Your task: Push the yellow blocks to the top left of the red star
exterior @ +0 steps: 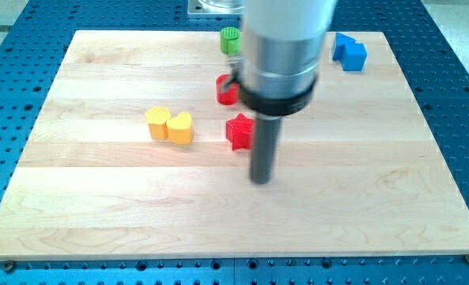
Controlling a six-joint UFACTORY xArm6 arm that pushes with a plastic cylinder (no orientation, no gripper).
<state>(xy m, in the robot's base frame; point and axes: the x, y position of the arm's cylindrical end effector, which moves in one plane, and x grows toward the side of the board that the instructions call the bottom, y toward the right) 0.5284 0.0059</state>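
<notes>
Two yellow blocks sit side by side left of the board's middle: a yellow block [158, 123] on the left and a yellow heart [180, 127] touching it on the right. The red star [239, 131] lies near the centre, partly hidden by my rod. My tip [262, 179] rests on the board just below and right of the red star, well to the right of the yellow blocks.
A red block [226, 89] lies above the star, half hidden by the arm. A green block [231, 39] sits at the top centre. A blue block [349, 51] sits at the top right. The wooden board [100, 214] lies on a blue perforated table.
</notes>
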